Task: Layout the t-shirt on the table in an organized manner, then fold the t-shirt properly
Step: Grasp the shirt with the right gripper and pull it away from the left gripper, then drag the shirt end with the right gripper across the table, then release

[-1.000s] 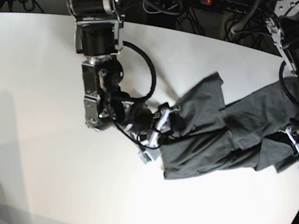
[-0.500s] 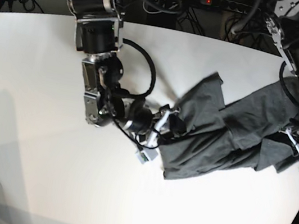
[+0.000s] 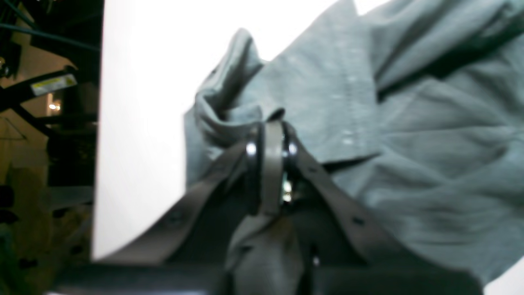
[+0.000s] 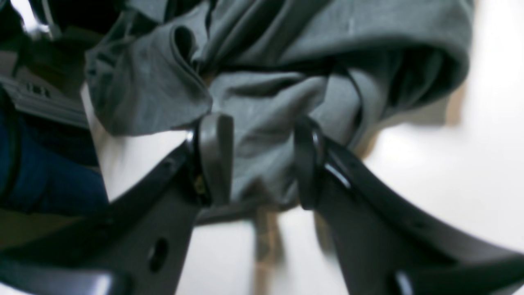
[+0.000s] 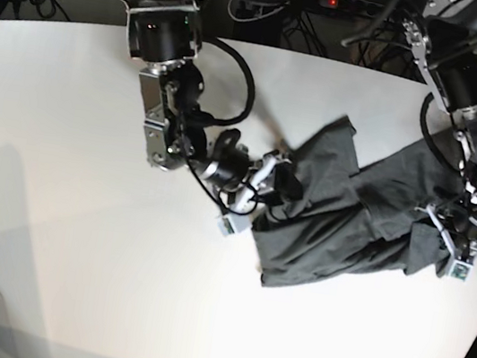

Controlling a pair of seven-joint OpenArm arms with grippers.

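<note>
Currently, the shirt: the t-shirt lies bunched in a twisted band across the right half of the tabletop in the base view, with both arms at its opposite ends.
Left end effector: the left end effector is closed, its tips pinching a fold of cloth at the shirt's end close to the tabletop's edge.
Right end effector: the right end effector stands partly apart and empty, with the cloth lying beyond its jaws.
Risk, slipping: if the arms pull apart to spread the shirt, the right side could lose its loosely gathered wad, and the cloth would collapse back into a heap.
Risk, wrong layer: the left pinch seems to hold several layers together, so a pull may drag a twisted roll instead of opening a flat panel.
Risk, edge: the left-held end sits near the tabletop's rim, so a careless release could let cloth slide off.
Hidden: collar, sleeves and hem cannot be told apart in the crumple; no label is visible.
Hard to make out: both wrist views are blurred, and in the base view each end effector is small and partly buried in dark cloth.
</note>
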